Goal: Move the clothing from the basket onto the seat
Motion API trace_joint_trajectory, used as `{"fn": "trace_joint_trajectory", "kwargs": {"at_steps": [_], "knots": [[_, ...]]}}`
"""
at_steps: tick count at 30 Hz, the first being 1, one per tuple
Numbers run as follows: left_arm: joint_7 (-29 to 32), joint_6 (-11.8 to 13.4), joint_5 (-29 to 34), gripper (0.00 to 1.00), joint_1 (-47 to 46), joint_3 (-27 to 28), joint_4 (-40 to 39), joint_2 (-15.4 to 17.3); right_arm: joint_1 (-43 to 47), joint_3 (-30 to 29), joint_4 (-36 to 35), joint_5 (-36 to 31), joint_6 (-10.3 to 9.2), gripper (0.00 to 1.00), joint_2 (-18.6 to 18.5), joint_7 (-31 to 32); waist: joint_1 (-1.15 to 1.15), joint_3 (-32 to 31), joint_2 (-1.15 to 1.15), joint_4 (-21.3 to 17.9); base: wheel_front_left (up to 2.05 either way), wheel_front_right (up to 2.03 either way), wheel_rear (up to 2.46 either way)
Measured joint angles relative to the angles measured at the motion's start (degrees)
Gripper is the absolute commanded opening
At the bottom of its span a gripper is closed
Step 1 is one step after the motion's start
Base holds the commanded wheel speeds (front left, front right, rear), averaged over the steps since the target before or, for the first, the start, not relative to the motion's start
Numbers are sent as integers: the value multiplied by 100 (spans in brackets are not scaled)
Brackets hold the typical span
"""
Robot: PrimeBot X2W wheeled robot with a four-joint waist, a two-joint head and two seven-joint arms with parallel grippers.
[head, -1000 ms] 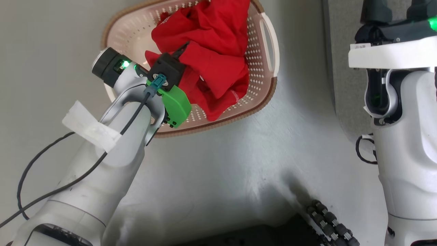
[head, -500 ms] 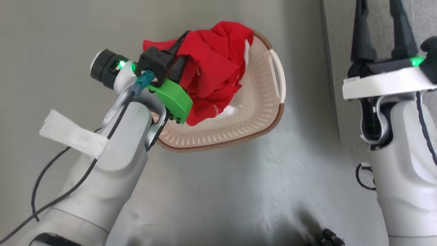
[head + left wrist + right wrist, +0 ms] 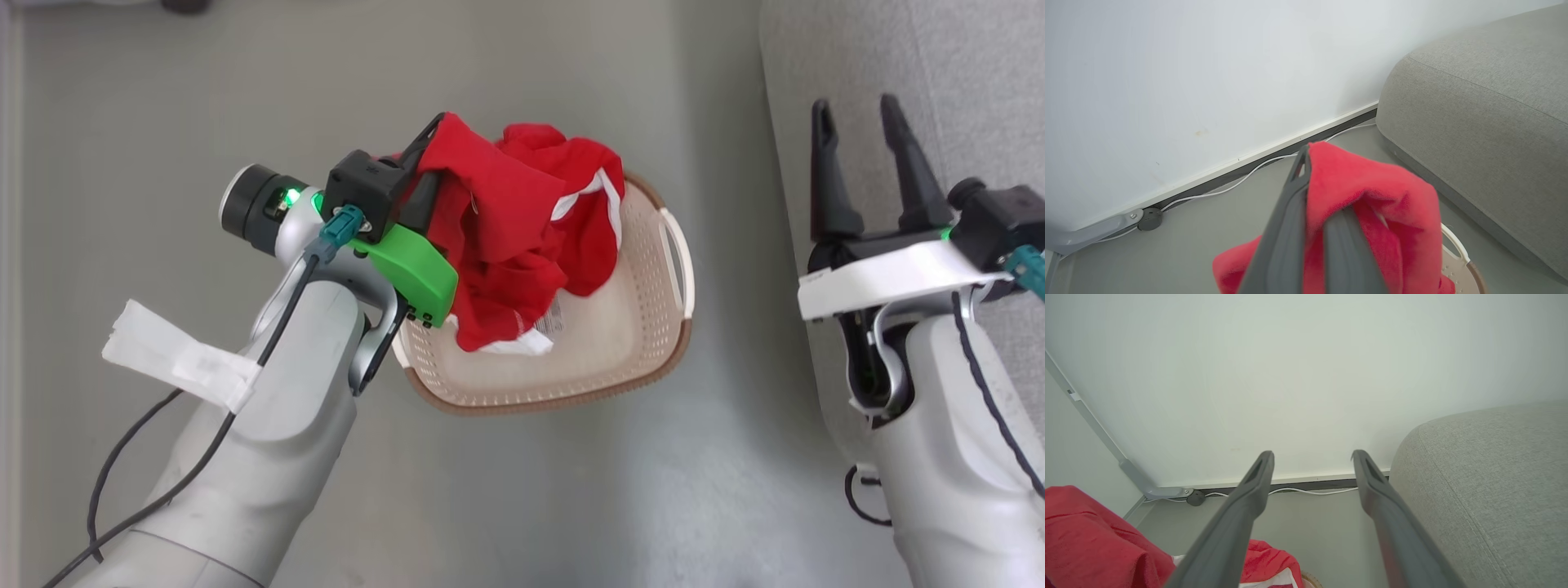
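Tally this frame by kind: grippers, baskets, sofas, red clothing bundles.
grippers: 2, the left gripper and the right gripper
basket: 1
sofa: 1
red clothing bundle: 1 (separate garments can't be told apart)
Total: 5

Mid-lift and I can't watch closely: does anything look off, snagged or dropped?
Nothing dropped or damaged. The left gripper is shut on the clothing, a bunched wad whose lowest fold hangs above the basket; whether it touches is unclear. One oddity: a loose flap of white tape sticks off the left forearm.
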Motion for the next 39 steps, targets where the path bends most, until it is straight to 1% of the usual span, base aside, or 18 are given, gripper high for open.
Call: {"fn": "trace_joint_trajectory", "kwargs": {"at_steps": [11,14,16,22,25,29,33,38,39], "knots": [[0,-5,-132,0,184,53,19,8,431,266,363,-23,136,100,13,0,0,-902,0,190,0,0,0],[0,-33,-175,0,279,48,40,7,590,388,505,-23,143,100,15,1,0,-1150,0,248,0,0,0],[1,-34,-281,0,338,48,54,5,701,494,606,-23,193,100,19,1,0,-1311,0,286,0,0,0],[89,-36,-358,0,503,71,105,35,950,936,916,-23,249,100,36,2,0,-1805,0,385,0,0,0],[216,-37,-414,0,572,76,93,44,1040,1124,975,-21,292,100,36,2,0,-2040,0,419,0,0,0],[338,-37,-426,0,595,75,-2,44,1095,1408,1029,19,293,100,35,2,0,-2298,0,458,0,0,0],[437,-43,-427,0,599,59,-114,43,1122,1783,1084,101,341,100,33,3,0,-2470,0,499,0,0,0],[587,-45,-472,0,599,5,-271,41,1121,2385,1101,264,344,100,33,5,0,-2554,0,564,0,0,0],[587,-45,-472,0,599,5,-271,41,1121,2385,1101,264,344,100,33,5,0,-2554,0,564,0,0,0]]}}
